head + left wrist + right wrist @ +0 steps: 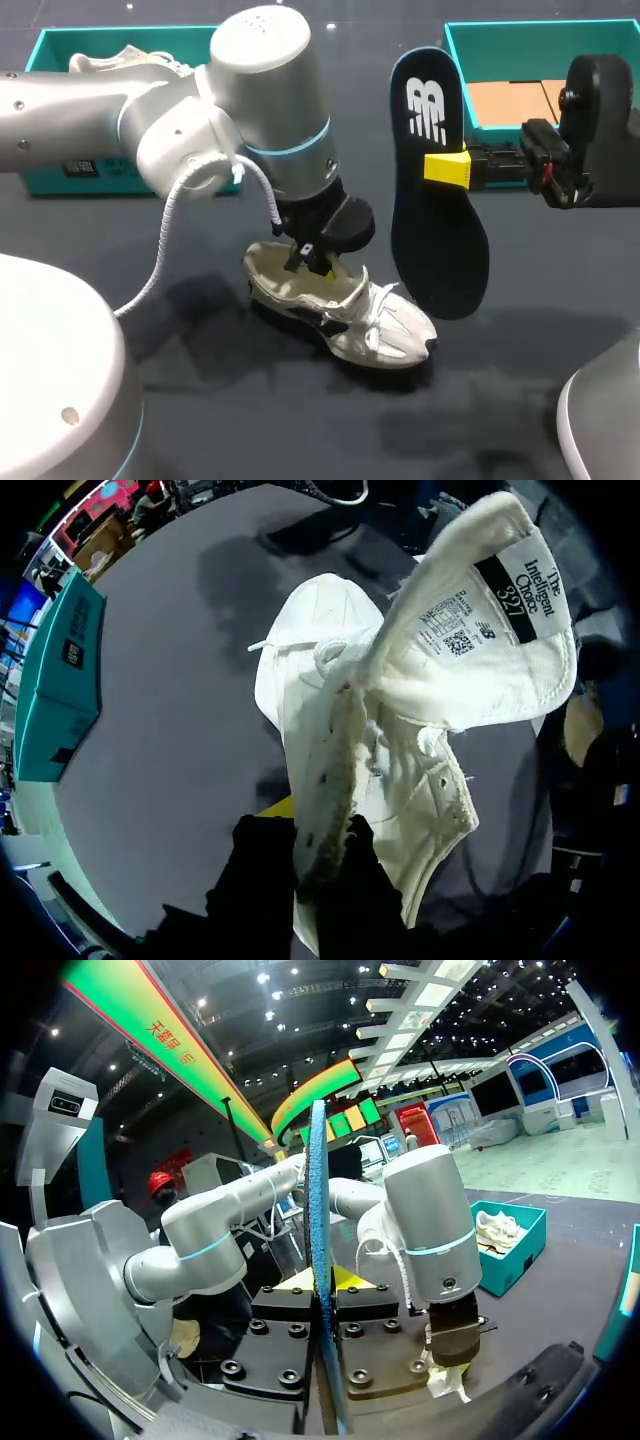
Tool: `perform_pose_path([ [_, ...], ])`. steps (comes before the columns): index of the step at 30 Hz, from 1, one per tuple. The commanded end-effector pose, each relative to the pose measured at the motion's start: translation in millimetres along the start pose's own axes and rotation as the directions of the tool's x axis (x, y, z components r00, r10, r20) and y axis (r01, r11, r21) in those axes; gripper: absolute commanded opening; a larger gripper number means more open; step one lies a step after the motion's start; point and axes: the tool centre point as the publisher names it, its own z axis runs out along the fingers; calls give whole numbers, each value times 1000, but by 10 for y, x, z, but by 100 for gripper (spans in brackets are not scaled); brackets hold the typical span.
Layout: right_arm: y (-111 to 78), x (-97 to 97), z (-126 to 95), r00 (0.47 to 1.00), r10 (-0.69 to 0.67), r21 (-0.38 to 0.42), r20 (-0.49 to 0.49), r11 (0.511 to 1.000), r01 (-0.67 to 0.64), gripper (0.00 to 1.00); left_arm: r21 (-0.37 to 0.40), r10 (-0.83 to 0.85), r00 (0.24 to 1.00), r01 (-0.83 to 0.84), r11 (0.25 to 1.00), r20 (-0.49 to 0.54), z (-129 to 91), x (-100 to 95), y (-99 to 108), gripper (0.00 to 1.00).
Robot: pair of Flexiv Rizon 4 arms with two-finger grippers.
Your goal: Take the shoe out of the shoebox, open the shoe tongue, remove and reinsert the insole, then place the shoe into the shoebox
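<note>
1. The shoe [340,315], white with dark trim, lies on the dark table [200,420] near the middle. Its toe points toward the robot's right and its heel toward the left arm.
2. The left gripper [312,258] comes down from above into the shoe's opening, toward the tongue.
3. From the left wrist, the left gripper [320,855] is clenched on the shoe [330,710]. The padded side wall of the collar is pinched between its two dark fingers, and a sliver of yellow tip shows just beside them.
4. The tongue [490,620] is folded up and back, so its labelled underside faces the wrist camera.
5. The insole [437,200], dark blue with a white logo, hangs upright in the air above the table. It is to the right of the shoe and apart from it.
6. The right gripper [447,167] comes in from the right and is closed on the insole's edge about halfway along. One yellow tip lies flat against the printed face.
7. From the right wrist, the insole [320,1220] shows edge-on as a thin blue blade, squeezed between the fingers of the right gripper [322,1285].
8. A teal shoebox [50,45] sits at the table's far left with a second shoe [115,60] in it.
9. Another teal box [545,35] sits at the far right behind the insole, with its brown card floor showing.
</note>
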Motion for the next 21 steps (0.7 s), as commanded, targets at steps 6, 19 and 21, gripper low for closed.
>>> perform_pose_path([
  [6, -37, 87, 5, 968, 1, -7, 252, 1000, 1, 0, 8, 441, 895, -441, 897, -64, -178, -7, 136, 0],
  [19, -37, 87, 5, 968, 1, -7, 252, 1000, 1, 0, 35, 669, 738, -669, 742, -91, -217, 16, 228, 0],
  [21, -37, 87, 5, 968, 1, -7, 252, 1000, 1, 0, 32, 675, 732, -675, 737, -95, -195, 21, 220, 0],
])
